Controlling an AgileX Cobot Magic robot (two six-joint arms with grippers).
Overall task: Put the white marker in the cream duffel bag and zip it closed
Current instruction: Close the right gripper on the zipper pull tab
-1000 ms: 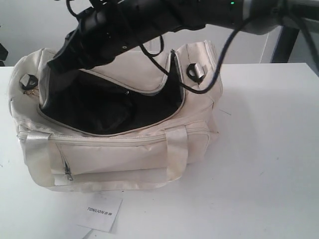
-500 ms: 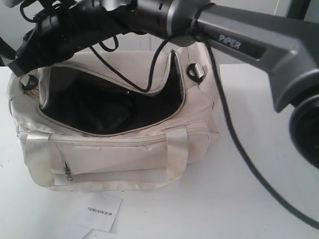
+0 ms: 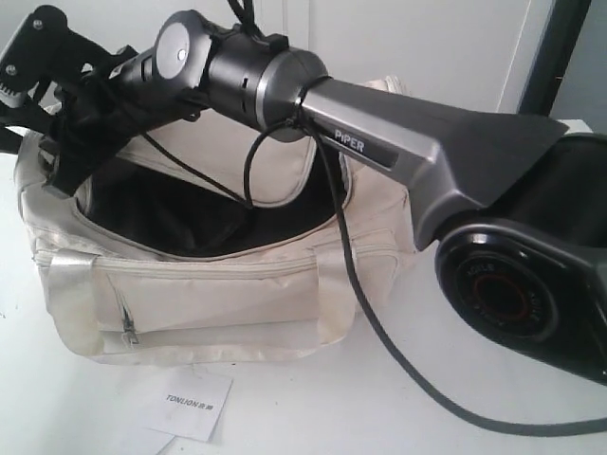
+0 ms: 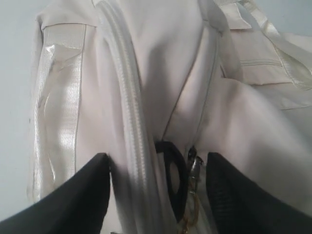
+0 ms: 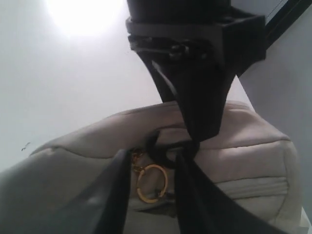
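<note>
Swinging lower and further across since half a second ago, the right arm (image 3: 408,152) now spans the cream duffel bag (image 3: 218,294) from its right end to its left end and hides most of its back. The bag and the paper tag (image 3: 190,403) on the bench (image 3: 285,422) in front of it have not shifted.

Both claws crowd the bag's left end. The left claw (image 4: 156,161) has its fingers apart, straddling a black loop (image 4: 173,170) and a metal zip pull (image 4: 194,168). The right claw (image 5: 153,156) also stands apart, with nothing seen clamped and a gold ring (image 5: 151,183) hanging just beyond it.

The white marker shows in no view. It may lie in the dark lining (image 3: 190,218) of the bag's mouth, which still gapes, but that cannot be confirmed.

Risks, as I judge them:
- The claws are so near each other at that end that a small misjudged move could knock them together.
- A black cable (image 3: 360,313) from the right arm drapes over the bag's mouth and front, so it could snag a handle or be caught by the closing zip.
- The soft bag may drag or buckle on the bench if the pull is tugged without the end held firm.
- Zipping up now would seal the bag without proof that the marker is inside.
</note>
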